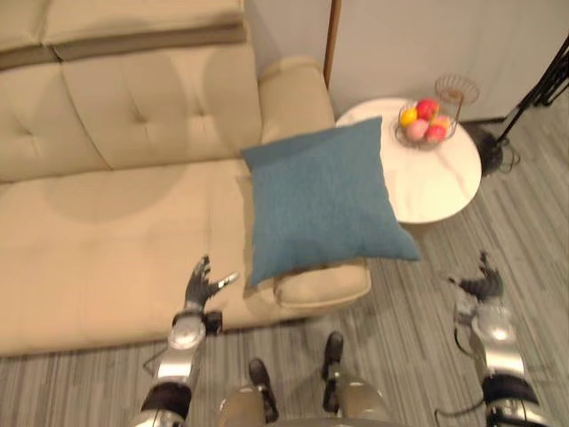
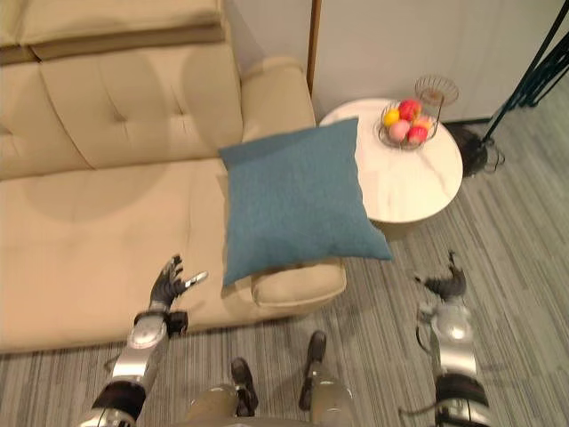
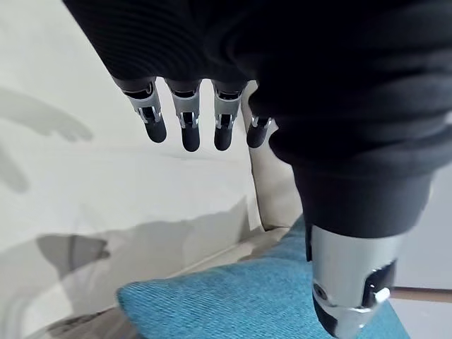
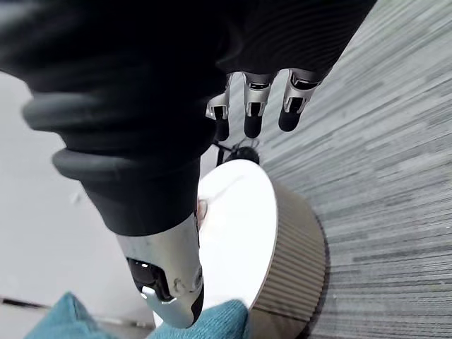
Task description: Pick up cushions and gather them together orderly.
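Note:
A blue square cushion (image 1: 318, 200) lies tilted across the right armrest (image 1: 293, 93) of the beige sofa (image 1: 116, 222), one corner hanging over toward the round table. It shows again as the blue cushion (image 3: 247, 300) in the left wrist view. My left hand (image 1: 201, 286) hovers open over the sofa's front edge, just left of the cushion's lower corner, holding nothing. Over the floor to the right, my right hand (image 1: 481, 283) is open and empty, below the table.
A round white side table (image 1: 427, 178) stands right of the sofa with a wire bowl of fruit (image 1: 426, 123) on it. A dark lamp stand base (image 1: 489, 147) sits to the right of the table. Grey striped floor (image 1: 418, 311) lies in front.

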Available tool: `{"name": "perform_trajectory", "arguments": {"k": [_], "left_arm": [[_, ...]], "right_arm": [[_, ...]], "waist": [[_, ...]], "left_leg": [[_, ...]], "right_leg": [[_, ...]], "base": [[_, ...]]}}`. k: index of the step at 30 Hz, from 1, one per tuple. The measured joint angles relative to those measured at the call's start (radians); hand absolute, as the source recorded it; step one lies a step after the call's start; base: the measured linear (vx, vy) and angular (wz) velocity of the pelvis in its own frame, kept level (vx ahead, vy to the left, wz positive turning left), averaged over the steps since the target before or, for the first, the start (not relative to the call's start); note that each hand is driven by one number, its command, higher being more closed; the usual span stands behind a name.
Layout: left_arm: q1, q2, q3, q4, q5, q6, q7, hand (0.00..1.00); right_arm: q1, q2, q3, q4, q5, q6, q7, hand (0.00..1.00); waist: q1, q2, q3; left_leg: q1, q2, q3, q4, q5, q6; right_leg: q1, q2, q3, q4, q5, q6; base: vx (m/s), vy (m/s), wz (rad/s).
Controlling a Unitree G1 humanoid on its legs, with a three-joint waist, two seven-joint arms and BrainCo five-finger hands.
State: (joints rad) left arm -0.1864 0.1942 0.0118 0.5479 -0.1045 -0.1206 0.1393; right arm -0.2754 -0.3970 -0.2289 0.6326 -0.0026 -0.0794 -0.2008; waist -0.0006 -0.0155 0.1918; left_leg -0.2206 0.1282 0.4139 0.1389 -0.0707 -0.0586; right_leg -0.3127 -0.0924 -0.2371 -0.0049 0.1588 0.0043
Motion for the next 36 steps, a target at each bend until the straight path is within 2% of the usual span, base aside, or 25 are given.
{"name": "perform_trajectory", "arguments": {"k": [5, 9, 10, 12, 15, 20, 23, 26, 28, 29, 34, 36], "left_arm": [[-0.257, 0.004, -0.055, 0.086, -0.062, -0.007, 0.042, 0.00], [-0.418, 0.013, -0.089, 0.151, -0.097, -0.014, 0.066, 0.00], [-0.472, 0.015, -0.096, 0.179, -0.109, -0.016, 0.070, 1.00], [-0.551, 0.015, -0.103, 0.231, -0.135, -0.017, 0.081, 1.00], [-0.645, 0.017, -0.128, 0.291, -0.218, -0.016, 0.086, 1.00], [-0.681, 0.064, -0.129, 0.270, -0.259, -0.021, 0.104, 1.00], [-0.678, 0.086, -0.129, 0.213, -0.260, -0.022, 0.110, 1.00], [-0.560, 0.096, -0.127, 0.007, -0.259, -0.036, 0.127, 1.00], [-0.492, 0.088, -0.127, -0.061, -0.258, -0.043, 0.126, 1.00], [-0.383, 0.068, -0.127, -0.157, -0.257, -0.045, 0.124, 1.00], [-0.121, 0.013, -0.123, -0.304, -0.252, -0.046, 0.121, 1.00], [-0.004, -0.029, -0.118, -0.361, -0.247, -0.045, 0.118, 1.00]], "right_arm": [[-0.301, -0.011, 0.152, 0.064, 0.003, 0.004, -0.009, 0.00], [-0.463, -0.040, 0.235, 0.099, 0.011, 0.016, -0.024, 0.00], [-0.505, -0.042, 0.263, 0.101, 0.012, 0.017, -0.035, 1.00], [-0.566, -0.038, 0.304, 0.108, 0.015, 0.019, -0.042, 1.00], [-0.648, -0.020, 0.357, 0.130, 0.038, 0.020, -0.052, 1.00], [-0.663, -0.025, 0.406, 0.107, 0.122, 0.010, -0.039, 1.00], [-0.607, -0.023, 0.429, 0.010, 0.152, 0.004, -0.026, 1.00], [-0.434, -0.008, 0.420, -0.180, 0.194, -0.014, -0.012, 1.00], [-0.357, 0.008, 0.409, -0.243, 0.202, -0.017, -0.011, 1.00], [-0.248, 0.034, 0.398, -0.326, 0.207, -0.025, -0.005, 1.00], [-0.057, 0.101, 0.386, -0.511, 0.208, -0.037, 0.027, 1.00], [0.011, 0.135, 0.386, -0.541, 0.211, -0.048, 0.052, 1.00]], "waist": [[0.000, 0.001, 0.073], [0.005, 0.002, 0.134], [0.003, 0.003, 0.155], [-0.002, 0.003, 0.186], [-0.012, 0.003, 0.194], [-0.014, 0.004, 0.208], [-0.013, 0.005, 0.209], [-0.013, 0.005, 0.209], [-0.013, 0.005, 0.208], [-0.013, 0.006, 0.208], [-0.010, 0.009, 0.203], [-0.007, 0.022, 0.163]], "left_leg": [[-0.127, 0.015, -0.029, 0.080, 0.000, 0.001], [-0.187, 0.021, -0.044, 0.120, 0.000, 0.001], [-0.204, 0.022, -0.050, 0.131, -0.001, 0.003], [-0.230, 0.028, -0.055, 0.155, -0.006, 0.011], [-0.285, 0.032, -0.052, 0.186, -0.010, 0.017], [-0.305, 0.049, -0.047, 0.214, -0.020, 0.029], [-0.306, 0.061, -0.047, 0.215, -0.020, 0.028], [-0.279, 0.064, -0.047, 0.207, -0.016, 0.022], [-0.254, 0.064, -0.048, 0.200, -0.018, 0.020], [-0.209, 0.062, -0.050, 0.181, -0.020, 0.016], [-0.111, 0.045, -0.055, 0.139, -0.024, 0.010], [-0.091, 0.039, -0.056, 0.119, -0.024, 0.009]], "right_leg": [[-0.092, 0.000, -0.010, 0.002, 0.026, -0.015], [-0.130, -0.003, -0.007, 0.007, 0.039, -0.016], [-0.142, -0.004, -0.008, 0.011, 0.042, -0.014], [-0.156, -0.003, -0.002, 0.014, 0.048, -0.013], [-0.203, -0.002, 0.022, 0.014, 0.069, -0.010], [-0.209, 0.014, 0.048, -0.002, 0.087, -0.013], [-0.208, 0.026, 0.050, -0.009, 0.088, -0.014], [-0.177, 0.033, 0.049, -0.027, 0.088, -0.016], [-0.150, 0.036, 0.050, -0.037, 0.088, -0.016], [-0.106, 0.038, 0.059, -0.047, 0.087, -0.015], [-0.003, 0.032, 0.057, -0.072, 0.068, -0.010], [0.017, 0.027, 0.045, -0.077, 0.062, -0.007]], "base": [[-0.04, 0.009, 0.10], [-0.05, 0.033, 0.10], [-0.06, 0.026, 0.09], [-0.07, 0.021, 0.03], [-0.07, 0.014, -0.07], [-0.03, -0.024, -0.12], [0.00, -0.060, -0.04], [0.07, -0.045, -0.01], [0.11, 0.002, 0.03], [0.10, 0.026, 0.06], [0.06, 0.034, 0.09], [0.03, 0.033, 0.18]]}}
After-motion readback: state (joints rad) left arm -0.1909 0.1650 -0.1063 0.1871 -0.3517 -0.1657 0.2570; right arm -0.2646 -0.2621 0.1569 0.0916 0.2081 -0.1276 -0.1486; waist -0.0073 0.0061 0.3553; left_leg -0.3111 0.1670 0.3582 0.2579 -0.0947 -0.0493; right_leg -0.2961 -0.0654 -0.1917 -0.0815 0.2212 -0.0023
